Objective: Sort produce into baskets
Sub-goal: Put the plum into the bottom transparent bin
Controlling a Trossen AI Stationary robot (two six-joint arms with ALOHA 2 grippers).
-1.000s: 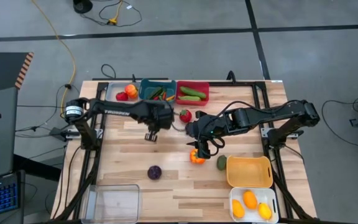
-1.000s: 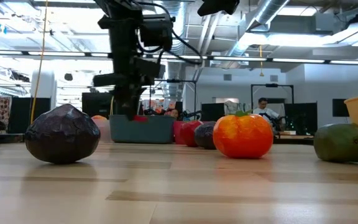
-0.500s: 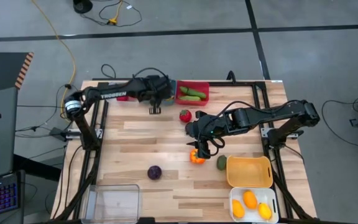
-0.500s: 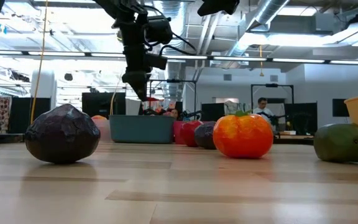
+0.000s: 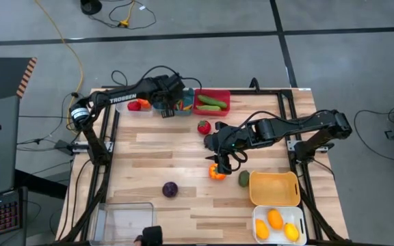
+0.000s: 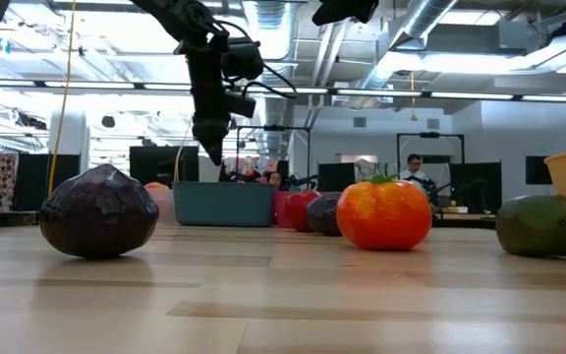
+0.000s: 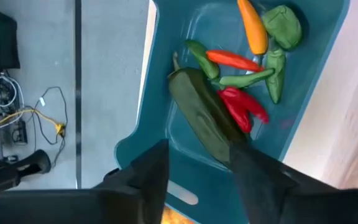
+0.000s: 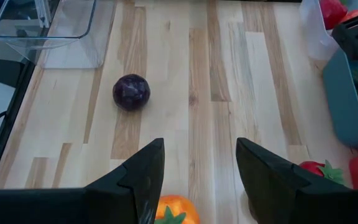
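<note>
The left gripper (image 7: pixel 197 171), fingers parted, is positioned over the teal bin (image 7: pixel 319 56) holding peppers; the right gripper (image 8: pixel 194 165), fingers apart, is held above the orange tomato (image 5: pixel 217 172).

you see left arm (image 5: pixel 125 100) covering most of grey basket (image 5: pixel 130 104); clear basket (image 8: pixel 45 25) cut by edge; orange tomato (image 8: pixel 171 214) half hidden behind right claw (image 8: pixel 194 180).
</note>
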